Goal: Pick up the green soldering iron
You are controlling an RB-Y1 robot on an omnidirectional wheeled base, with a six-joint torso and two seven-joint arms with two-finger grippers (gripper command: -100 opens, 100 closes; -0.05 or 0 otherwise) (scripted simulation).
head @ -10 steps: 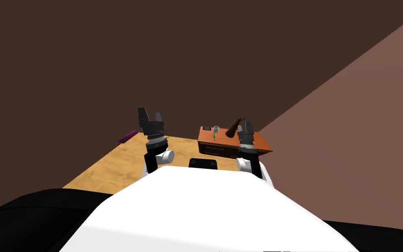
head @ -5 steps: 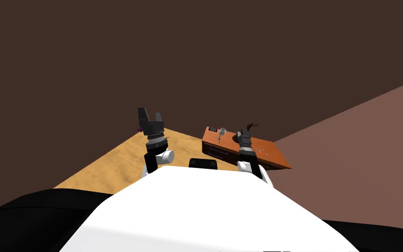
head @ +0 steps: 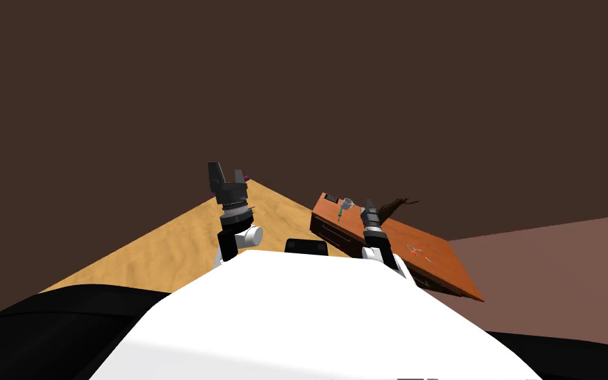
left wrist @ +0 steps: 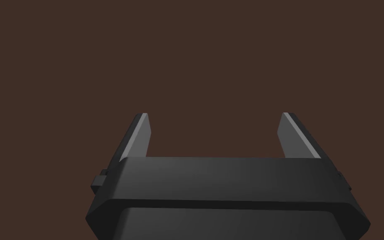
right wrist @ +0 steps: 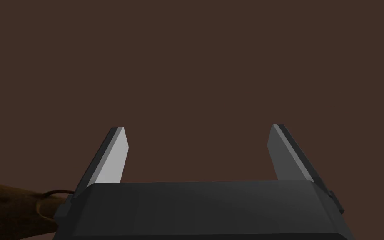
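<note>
A small green soldering iron [head: 340,212] lies on the orange-brown desk [head: 428,254] near its far left end, beside a white cup [head: 347,202]. My right gripper [head: 368,206] is raised in front of the desk, just right of the iron, with its fingers [right wrist: 112,156] open and nothing between them. My left gripper [head: 225,173] is held up over the tan floor, well left of the desk; its fingers [left wrist: 137,135] are open and hold nothing.
A dark brown branch-like object [head: 396,203] stands on the desk behind the right gripper, its brown base [right wrist: 8,208] showing beside the right fingers. A small dark box [head: 330,197] and red-and-white marks [head: 417,251] are on the desk top. Dark brown walls surround the tan floor [head: 171,244].
My view has swung left: the desk has slid right and toward me and now looks longer. The purple object by the wall has nearly gone behind the left gripper. My left arm keeps its pose; the right gripper has moved and turned a little.
</note>
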